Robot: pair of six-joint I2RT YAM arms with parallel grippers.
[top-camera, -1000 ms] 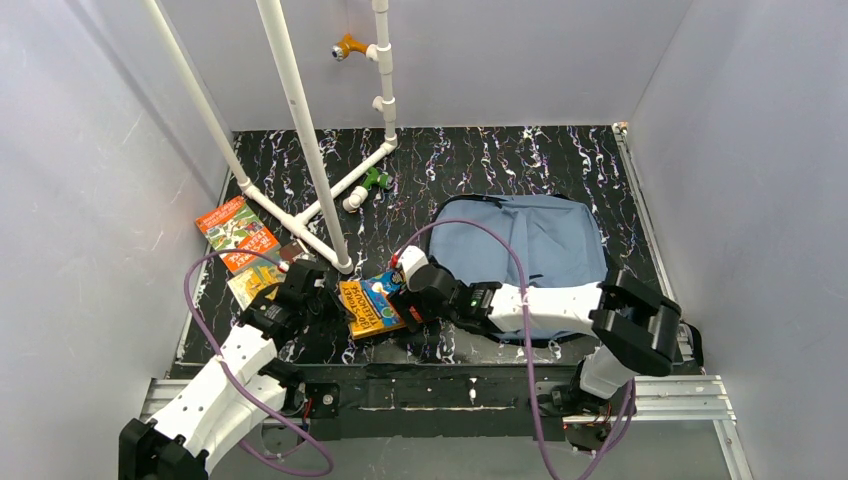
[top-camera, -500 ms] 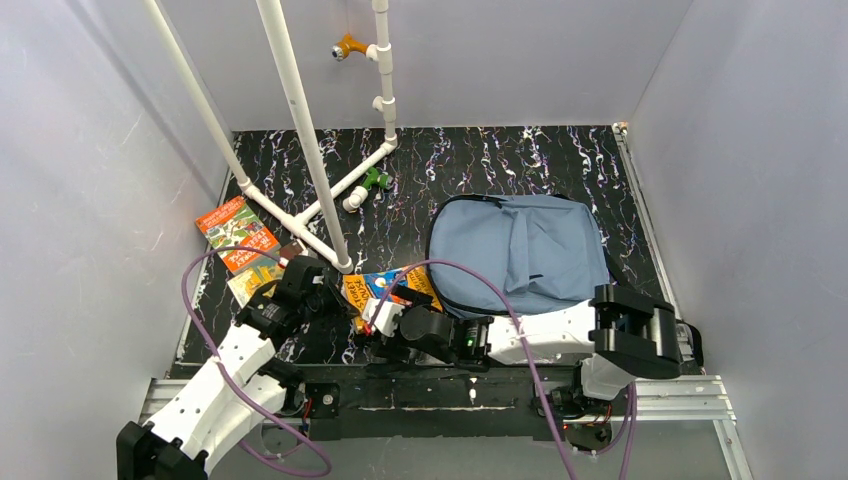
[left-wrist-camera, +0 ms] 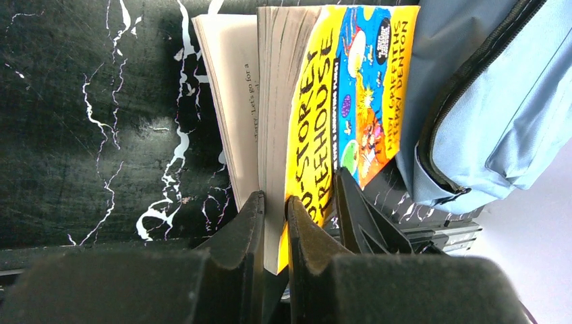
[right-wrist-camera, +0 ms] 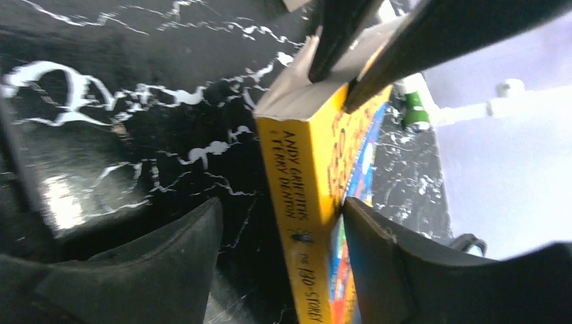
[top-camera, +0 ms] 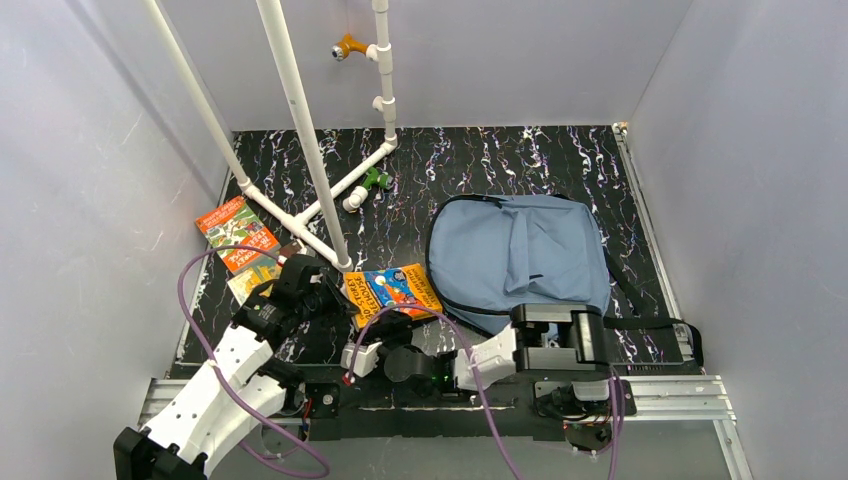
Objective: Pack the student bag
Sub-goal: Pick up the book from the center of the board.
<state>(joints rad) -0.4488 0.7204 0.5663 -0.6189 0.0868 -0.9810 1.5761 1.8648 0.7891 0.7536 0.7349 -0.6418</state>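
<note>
The dusty-blue student bag (top-camera: 520,255) lies flat at the centre right, its edge also showing in the left wrist view (left-wrist-camera: 485,101). Just to its left a yellow paperback (top-camera: 397,288) lies with its near-left corner lifted. My left gripper (top-camera: 338,300) is shut on that corner (left-wrist-camera: 273,209), pinching the cover and a block of pages (left-wrist-camera: 337,101). My right gripper (top-camera: 388,322) sits low at the book's near edge, open, straddling the spine (right-wrist-camera: 282,202). One of its fingers (right-wrist-camera: 378,250) touches the cover; the other stands apart. The spine (right-wrist-camera: 303,196) runs between them.
An orange book (top-camera: 235,228) and another below it (top-camera: 250,285) lie at the left. A white pipe frame (top-camera: 300,140) crosses the back left, with a green fitting (top-camera: 376,180) at its foot. Black bag straps (top-camera: 650,322) trail near the right rail.
My right arm has pulled back from above the book to the near edge and dropped low, its jaws now around the spine. The book has shifted slightly right. The left gripper kept its hold.
</note>
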